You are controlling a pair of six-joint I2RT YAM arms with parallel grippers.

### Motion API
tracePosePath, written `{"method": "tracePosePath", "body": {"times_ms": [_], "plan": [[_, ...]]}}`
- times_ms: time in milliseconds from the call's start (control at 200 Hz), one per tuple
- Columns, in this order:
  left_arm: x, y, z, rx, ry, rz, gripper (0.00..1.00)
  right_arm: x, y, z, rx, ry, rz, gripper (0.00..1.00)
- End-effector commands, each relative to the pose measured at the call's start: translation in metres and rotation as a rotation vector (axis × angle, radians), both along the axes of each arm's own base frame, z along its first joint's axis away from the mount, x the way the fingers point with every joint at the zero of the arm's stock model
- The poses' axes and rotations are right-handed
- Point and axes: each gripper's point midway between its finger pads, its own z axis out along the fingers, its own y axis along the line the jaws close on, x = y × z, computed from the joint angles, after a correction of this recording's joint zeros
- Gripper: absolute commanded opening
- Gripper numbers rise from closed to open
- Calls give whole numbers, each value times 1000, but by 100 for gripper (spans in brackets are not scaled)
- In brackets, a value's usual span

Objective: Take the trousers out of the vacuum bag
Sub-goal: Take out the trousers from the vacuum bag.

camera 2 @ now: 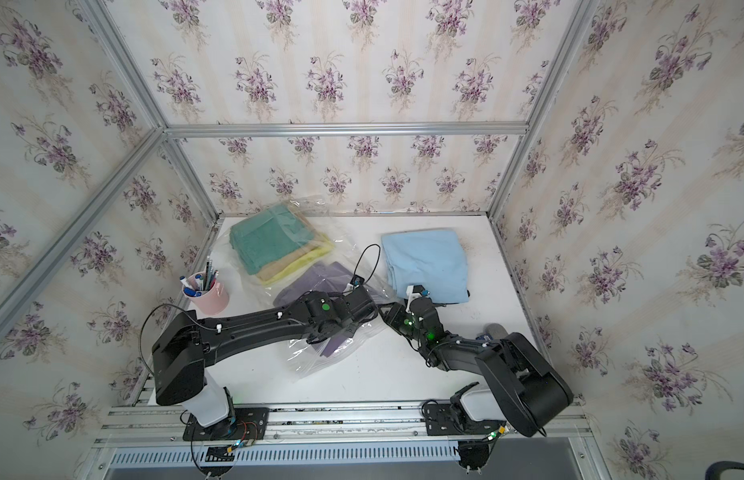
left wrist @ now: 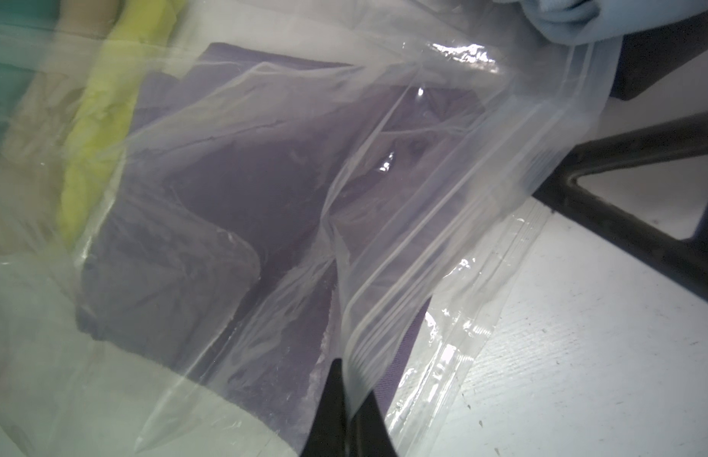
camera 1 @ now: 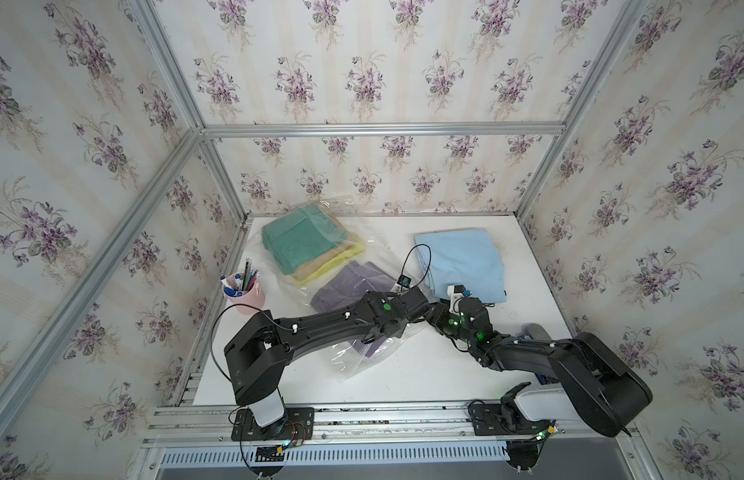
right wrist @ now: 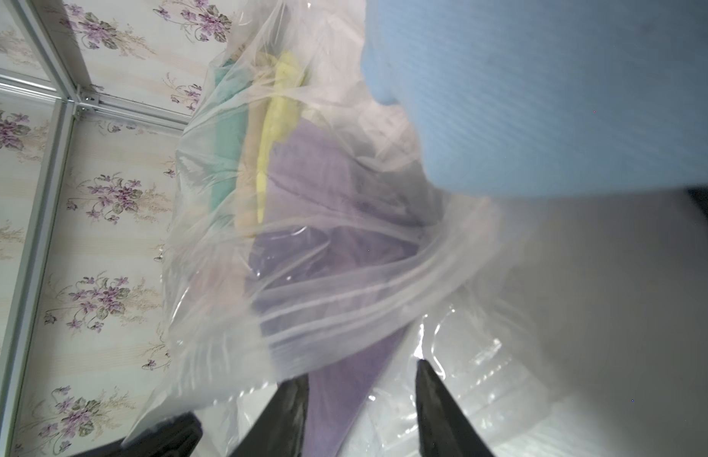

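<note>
The clear vacuum bag [camera 1: 364, 359] lies across the table's left half. Teal trousers [camera 1: 299, 241] sit inside it on tan and yellow [camera 1: 341, 257] ones, and purple trousers [camera 1: 353, 282] lie nearer its mouth. Light blue trousers [camera 1: 461, 262] lie outside the bag at the right rear. My left gripper [left wrist: 346, 382] is shut on the upper layer of the bag's zip edge [left wrist: 435, 253] and holds it raised. My right gripper [right wrist: 362, 372] stands open at the bag's mouth, with nothing between its fingers. In both top views the two grippers meet beside the blue trousers.
A pink cup of pens [camera 1: 243, 291] stands at the table's left edge, near the left arm. A grey object [camera 1: 536, 330] lies behind the right arm. Papered walls with aluminium posts close in the back and both sides.
</note>
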Motion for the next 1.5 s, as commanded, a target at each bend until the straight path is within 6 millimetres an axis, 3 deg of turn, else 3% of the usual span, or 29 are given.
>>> {"method": "tracePosePath", "body": {"times_ms": [0,360,535,714,834,954,1049,1319,1494], "plan": [[1,-2,3,-13,-5,-7,0,8,9,3,-8,-25,-17,44],[-2,1,-1,-14,3,-4,0,26,16,-22,-68,-3,-33,47],[-3,4,-2,-15,1,-3,0,36,25,-23,-66,-30,-23,49],[-4,7,-2,-10,-1,1,0,43,33,-19,-52,-54,-6,39],[-4,10,-3,-4,-3,4,0,43,33,-15,-61,-74,4,23],[-4,15,-4,-3,-2,13,0,36,31,-7,-54,-87,13,7],[-2,19,-5,-13,1,23,0,29,28,2,-54,-100,20,0],[0,23,-3,-38,-4,33,0,-4,12,23,-65,-116,23,0],[0,24,-4,-35,-3,33,0,-32,-4,19,-77,-79,16,0]]}}
